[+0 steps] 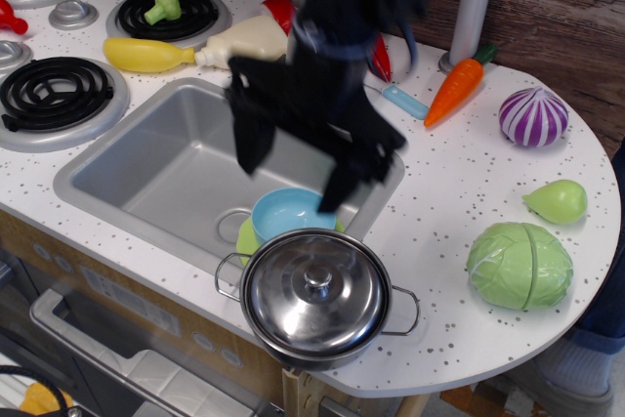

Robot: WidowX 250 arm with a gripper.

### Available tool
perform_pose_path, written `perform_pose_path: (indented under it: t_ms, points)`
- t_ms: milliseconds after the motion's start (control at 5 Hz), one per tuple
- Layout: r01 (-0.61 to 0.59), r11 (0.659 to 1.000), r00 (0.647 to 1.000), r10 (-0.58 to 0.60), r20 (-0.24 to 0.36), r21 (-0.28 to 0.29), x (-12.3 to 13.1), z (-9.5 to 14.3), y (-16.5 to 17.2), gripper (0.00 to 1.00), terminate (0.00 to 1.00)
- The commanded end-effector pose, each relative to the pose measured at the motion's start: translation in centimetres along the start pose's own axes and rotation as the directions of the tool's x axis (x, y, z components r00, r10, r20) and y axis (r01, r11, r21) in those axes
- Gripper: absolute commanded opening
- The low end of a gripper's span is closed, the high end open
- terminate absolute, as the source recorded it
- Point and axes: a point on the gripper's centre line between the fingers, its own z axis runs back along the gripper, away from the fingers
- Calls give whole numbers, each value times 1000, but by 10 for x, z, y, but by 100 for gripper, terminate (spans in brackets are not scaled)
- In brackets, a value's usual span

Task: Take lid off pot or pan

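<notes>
The counter holds one lidded pot (pixel 314 297), one blue bowl (pixel 286 213), one carrot (pixel 455 90), one green (pixel 519 265) cabbage, one purple (pixel 533 116) onion, and three coil burners upper left.
</notes>
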Motion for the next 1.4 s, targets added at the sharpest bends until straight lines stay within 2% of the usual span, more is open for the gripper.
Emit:
perform_pose_path:
  t_ms: [0,200,600,800,1200]
  points:
    - [-51,997,997,54,56,-62,-9,0,-23,100,0]
    - [-101,988,987,114,113,-113,-20,-12,-33,100,0]
    - [-137,982,971,159,177,-133,-24,-29,-44,100,0]
    - [-127,969,982,153,109,-211,-14,-30,-42,100,0]
    - [-120,961,984,148,99,-249,-10,-35,-37,100,0]
